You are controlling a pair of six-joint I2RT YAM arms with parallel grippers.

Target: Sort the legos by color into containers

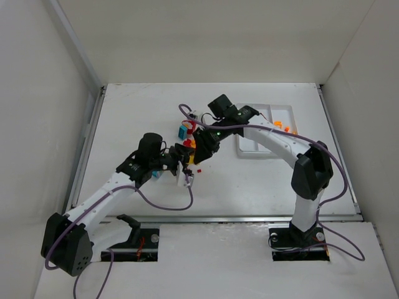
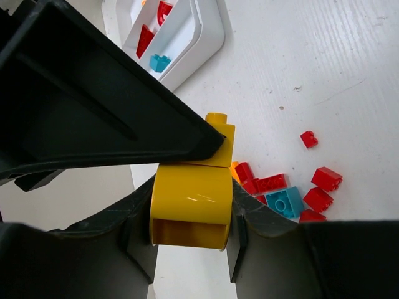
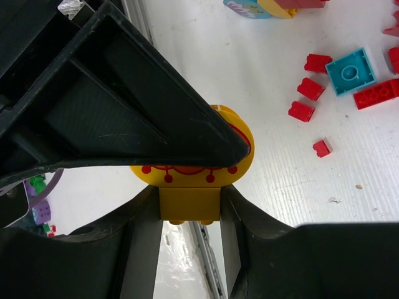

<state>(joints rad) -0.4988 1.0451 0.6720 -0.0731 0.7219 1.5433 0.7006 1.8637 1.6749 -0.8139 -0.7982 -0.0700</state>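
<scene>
**Top view:** The left gripper (image 1: 185, 167) and right gripper (image 1: 201, 144) met at mid-bench (image 1: 249, 180), just beside a loose heap of legos (image 1: 187, 132). The white tray (image 1: 246, 149) lay near them to the right, with orange pieces (image 1: 282, 127) in its far end. What each gripper held was too small to tell from above.

**Left wrist view:** The left gripper (image 2: 193, 187) was closed to a narrow gap on a curved yellow lego (image 2: 190, 208), both jaws pressed against it above the bench. Red bricks (image 2: 324, 180) and a teal brick (image 2: 285, 202) lay scattered beyond it. The tray (image 2: 209, 31) showed at the top, with red pieces (image 2: 145, 40) and a teal piece (image 2: 160, 62) inside. Which compartments they lay in could not be told.

**Right wrist view:** The right gripper (image 3: 193, 180) was likewise clamped, part-way closed, on a round yellow lego (image 3: 187, 171) with red markings. It was held clear of the bench.
</scene>
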